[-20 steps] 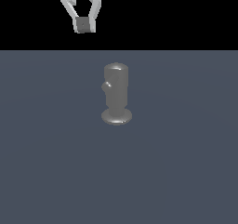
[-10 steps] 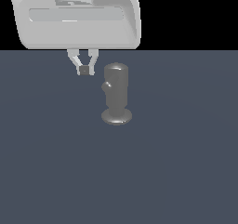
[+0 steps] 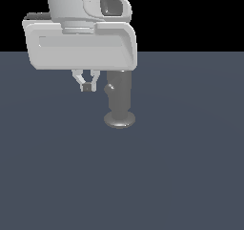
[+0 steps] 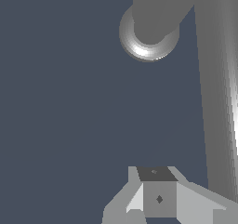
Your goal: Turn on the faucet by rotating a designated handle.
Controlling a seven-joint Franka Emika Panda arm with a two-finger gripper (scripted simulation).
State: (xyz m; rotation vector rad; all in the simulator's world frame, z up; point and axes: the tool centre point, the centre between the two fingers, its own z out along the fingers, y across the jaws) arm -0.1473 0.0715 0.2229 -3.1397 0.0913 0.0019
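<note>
I see the faucet (image 3: pixel 119 100) standing upright on the dark desk (image 3: pixel 190 167), its handle (image 3: pixel 110 88) poking from its upper body toward the exterior view's left. My end effector (image 3: pixel 87 86) hangs just beside that handle, fingers pressed together, holding nothing.

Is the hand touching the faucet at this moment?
Apart. The exterior view shows dark floor between the hand and the faucet, on that view's left.

Pretty sparse scene: one faucet (image 3: pixel 119 102), one handle (image 4: pixel 217 93) on it, one tool (image 3: pixel 86 86) on the single arm (image 3: pixel 80 31), and one dark counter (image 3: pixel 181 176).
</note>
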